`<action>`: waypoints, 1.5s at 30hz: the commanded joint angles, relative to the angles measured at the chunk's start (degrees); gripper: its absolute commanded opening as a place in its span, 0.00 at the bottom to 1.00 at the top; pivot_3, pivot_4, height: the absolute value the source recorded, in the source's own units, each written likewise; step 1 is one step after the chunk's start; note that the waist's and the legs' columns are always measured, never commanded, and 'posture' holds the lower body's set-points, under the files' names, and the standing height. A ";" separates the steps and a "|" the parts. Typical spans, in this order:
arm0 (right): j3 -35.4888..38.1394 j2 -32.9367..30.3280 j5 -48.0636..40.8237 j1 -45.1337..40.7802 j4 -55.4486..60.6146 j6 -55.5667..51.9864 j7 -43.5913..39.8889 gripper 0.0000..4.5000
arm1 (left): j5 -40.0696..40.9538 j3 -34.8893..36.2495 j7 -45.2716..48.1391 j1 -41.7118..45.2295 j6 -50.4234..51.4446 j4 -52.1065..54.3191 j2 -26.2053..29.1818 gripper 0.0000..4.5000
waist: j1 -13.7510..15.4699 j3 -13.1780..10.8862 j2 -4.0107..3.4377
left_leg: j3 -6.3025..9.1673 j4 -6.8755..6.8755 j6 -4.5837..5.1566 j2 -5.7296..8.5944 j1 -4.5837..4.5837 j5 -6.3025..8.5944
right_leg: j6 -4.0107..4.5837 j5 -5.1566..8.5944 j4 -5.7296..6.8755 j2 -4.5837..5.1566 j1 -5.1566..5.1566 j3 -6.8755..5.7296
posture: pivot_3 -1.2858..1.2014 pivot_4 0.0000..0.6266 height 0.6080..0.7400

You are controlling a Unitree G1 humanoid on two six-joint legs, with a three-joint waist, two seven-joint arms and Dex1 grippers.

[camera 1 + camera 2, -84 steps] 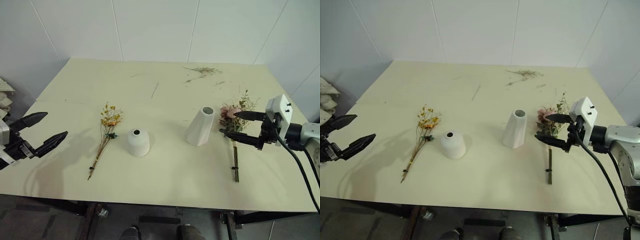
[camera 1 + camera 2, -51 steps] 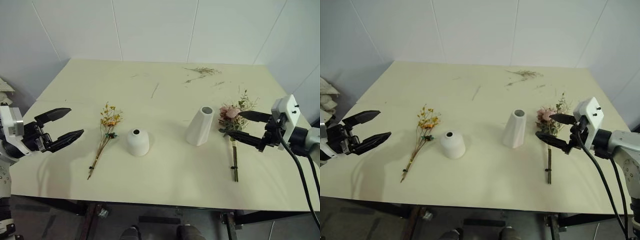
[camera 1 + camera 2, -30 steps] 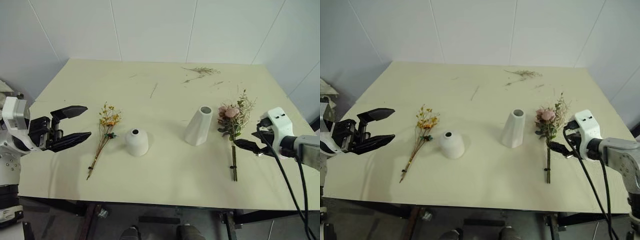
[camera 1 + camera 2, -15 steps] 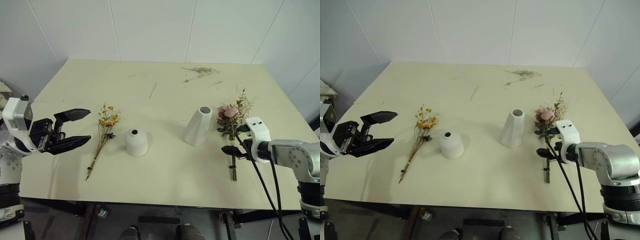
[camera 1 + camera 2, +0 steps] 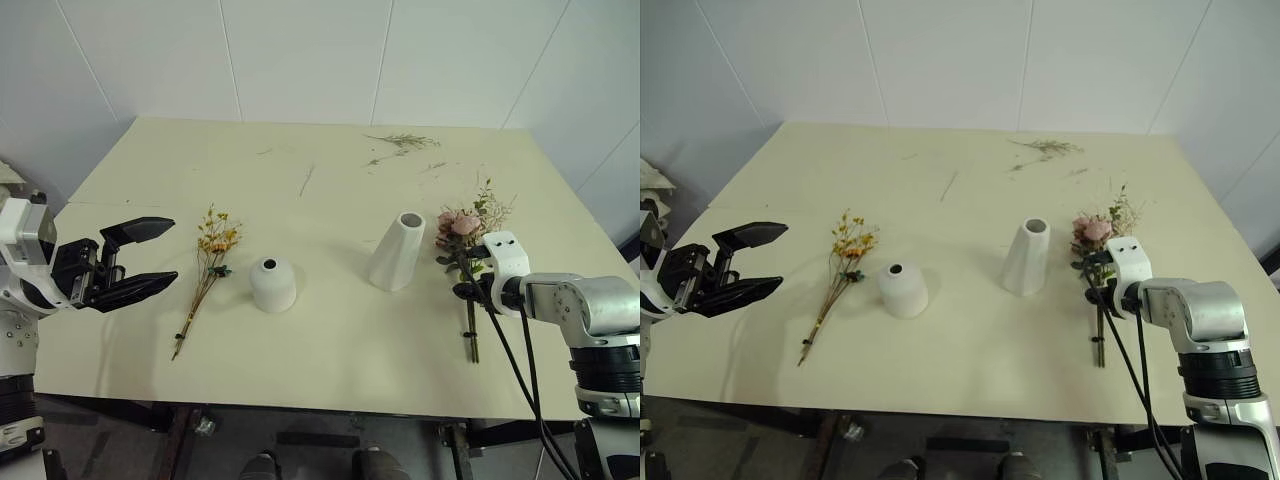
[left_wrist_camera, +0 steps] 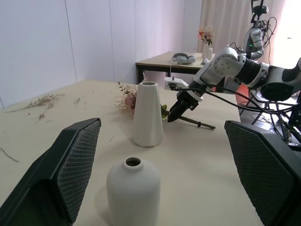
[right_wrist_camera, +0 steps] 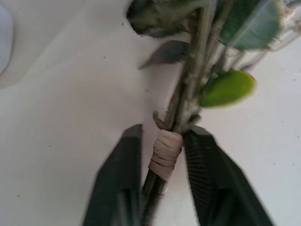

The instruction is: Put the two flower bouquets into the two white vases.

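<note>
White wrist housings (image 5: 505, 262), silver forearms (black cables trailing), black ribbed fingers (image 7: 209, 179).

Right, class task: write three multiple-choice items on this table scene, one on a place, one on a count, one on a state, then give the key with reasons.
1. Where does the yellow sprig lie?
A. inside the tall vase
B. flat on the table, left of the short vase
C. in the left claw

2. How many white vases stand on the table?
A. one
B. two
C. four

3. What is the right claw doing?
A. closing on the rose bunch's stems
B. hanging wide open over the short vase
C. holding the tall vase

Key: B, the sprig lies beside the short vase. B, that vase and the tall vase are the two. A, its fingers flank the taped stems of the rose bunch.
</note>
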State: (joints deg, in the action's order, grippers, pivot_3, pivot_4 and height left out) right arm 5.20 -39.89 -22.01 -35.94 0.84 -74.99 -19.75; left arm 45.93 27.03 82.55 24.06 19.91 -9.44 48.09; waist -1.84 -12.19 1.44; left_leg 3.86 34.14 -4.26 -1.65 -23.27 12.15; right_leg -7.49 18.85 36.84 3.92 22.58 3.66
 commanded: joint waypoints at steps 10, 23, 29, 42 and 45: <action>8.09 3.82 7.88 -5.14 -2.81 26.58 8.03 0.03 | 1.04 -0.29 0.67 2.46 -0.76 -0.11 -0.09 1.00 | -0.13 -0.01 -0.01 | 0.00 -0.05 0.00 0.00 -0.01 0.00 | 0.00 0.00 -0.01 -0.01 0.03 0.00 | 0.52 0.24 1.00; 5.68 13.39 13.46 -14.29 -6.91 65.56 11.12 0.03 | 0.57 -3.00 1.02 5.45 -1.09 -1.30 -1.69 1.00 | -1.52 -0.01 -0.02 | 0.00 -0.12 -0.01 -0.05 -0.01 -0.01 | 0.00 0.00 0.02 -0.04 0.05 0.01 | 0.52 0.24 1.00; 2.89 21.23 10.20 -17.20 -3.89 72.42 7.51 0.03 | 0.49 -3.07 1.57 5.55 -1.02 -1.53 -1.43 1.00 | -1.57 -0.02 -0.04 | 0.06 -0.12 -0.03 -0.16 0.01 -0.01 | 0.03 0.01 0.19 -0.19 0.12 0.04 | 0.52 0.24 1.00; 0.83 24.02 8.27 -11.84 1.14 71.68 2.09 0.03 | 1.21 -3.38 -2.18 10.58 3.04 1.11 1.70 1.00 | -1.24 -0.02 -0.03 | 0.11 -0.11 -0.07 -0.14 -0.01 -0.04 | 0.05 0.02 0.20 -0.21 0.10 0.04 | 0.52 0.24 1.00; 1.05 23.56 8.31 -10.86 1.95 71.22 2.15 0.03 | 2.05 -3.01 -4.79 11.71 5.60 2.28 2.41 1.00 | -1.47 -0.02 -0.03 | 0.11 -0.15 -0.07 -0.15 0.00 -0.04 | 0.05 0.02 0.19 -0.22 0.10 0.05 | 0.52 0.24 1.00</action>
State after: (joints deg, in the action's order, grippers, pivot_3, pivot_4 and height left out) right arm 5.27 -15.69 -13.30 -46.37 -0.20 -4.04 -17.34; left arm 46.87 22.46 79.15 34.96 24.36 -9.11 49.18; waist -3.32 -12.21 1.41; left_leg 3.97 33.98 -4.33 -1.80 -23.27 12.11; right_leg -7.44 18.87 37.03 3.70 22.70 3.72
